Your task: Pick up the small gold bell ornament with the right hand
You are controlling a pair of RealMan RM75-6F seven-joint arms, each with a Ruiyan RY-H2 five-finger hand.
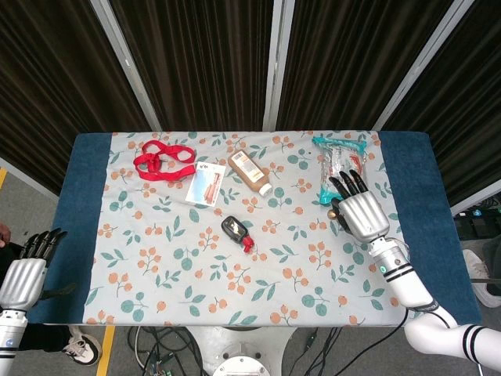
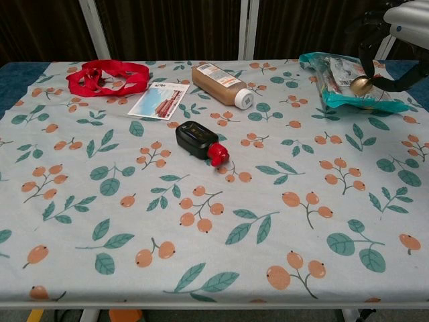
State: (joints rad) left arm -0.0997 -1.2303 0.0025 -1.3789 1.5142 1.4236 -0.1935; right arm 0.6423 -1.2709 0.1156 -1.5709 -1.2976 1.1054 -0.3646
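My right hand (image 1: 359, 210) hovers above the right side of the table, next to the snack packet. In the chest view the same right hand (image 2: 395, 27) sits at the top right corner with the small gold bell ornament (image 2: 361, 85) held under its curled fingers, well clear of the cloth. In the head view the bell (image 1: 334, 210) shows only as a small spot at the hand's left edge. My left hand (image 1: 25, 270) hangs off the table's left side, holding nothing, fingers apart.
A teal snack packet (image 1: 340, 166) lies at the back right. A brown bottle (image 1: 250, 173), a card (image 1: 206, 185) and a red ribbon (image 1: 163, 160) lie at the back left. A black and red bottle (image 1: 236, 232) sits mid-table on the floral cloth (image 1: 156, 266).
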